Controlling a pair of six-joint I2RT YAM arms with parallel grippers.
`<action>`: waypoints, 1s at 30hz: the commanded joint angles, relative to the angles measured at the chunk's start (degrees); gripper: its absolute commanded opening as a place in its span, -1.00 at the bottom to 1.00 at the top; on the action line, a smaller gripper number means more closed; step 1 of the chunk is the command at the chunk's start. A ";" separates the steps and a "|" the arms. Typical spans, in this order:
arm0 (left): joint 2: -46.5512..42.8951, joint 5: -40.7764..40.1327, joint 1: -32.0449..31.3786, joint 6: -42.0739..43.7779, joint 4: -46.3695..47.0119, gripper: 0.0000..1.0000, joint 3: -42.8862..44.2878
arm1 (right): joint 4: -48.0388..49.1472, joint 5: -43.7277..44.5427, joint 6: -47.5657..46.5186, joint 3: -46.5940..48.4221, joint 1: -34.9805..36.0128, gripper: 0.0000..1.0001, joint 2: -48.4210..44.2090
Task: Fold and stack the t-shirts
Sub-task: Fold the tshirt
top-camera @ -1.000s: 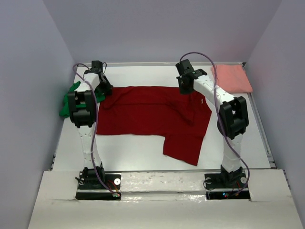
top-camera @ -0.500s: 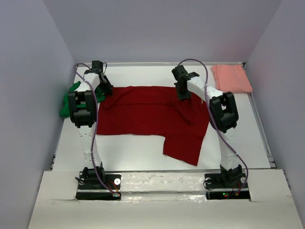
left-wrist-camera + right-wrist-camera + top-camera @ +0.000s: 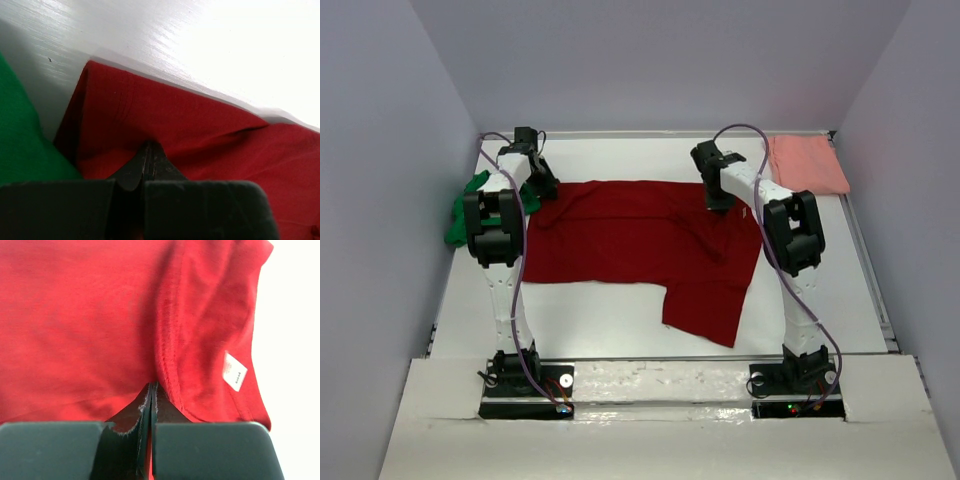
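The dark red shirt (image 3: 630, 240) lies spread across the middle of the table (image 3: 610, 320), mostly flat, with one part hanging towards the near edge. The bright green shirt (image 3: 460, 215) is bunched at the table's left edge, touching the red one. The salmon pink shirt (image 3: 807, 163) lies at the far right corner, well apart from both.

The left gripper (image 3: 542, 188) is down on the red shirt's far left corner. In the left wrist view its fingers (image 3: 135, 172) are pressed fully together. Their tips sit in the red cloth (image 3: 200, 130), whose creases run in towards them, so a pinch of fabric is clamped there. The green cloth (image 3: 20, 140) lies just beside.

The right gripper (image 3: 717, 203) is down on the shirt's far right part. Its fingers (image 3: 127, 415) are likewise closed tight, with lint on their edges. The tips meet right at a stitched fold of the red cloth (image 3: 75, 315), near a small white label (image 3: 235, 371). Whether any fabric is caught between them cannot be told from this angle.
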 commanded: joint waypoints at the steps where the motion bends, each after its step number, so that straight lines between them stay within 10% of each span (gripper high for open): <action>1: -2.35 0.76 -0.29 1.14 -0.91 -1.00 1.44 | -1.93 6.57 4.63 -1.86 -0.23 -1.00 -1.46; 23: -0.85 -0.03 -1.60 2.02 -2.05 -1.00 2.41 | 8.85 14.66 11.78 -32.08 -1.37 -1.00 -17.54; 30: -1.12 -1.08 -3.34 1.58 -1.61 -1.00 1.53 | 9.23 9.93 3.25 -26.66 -1.37 -0.85 -22.37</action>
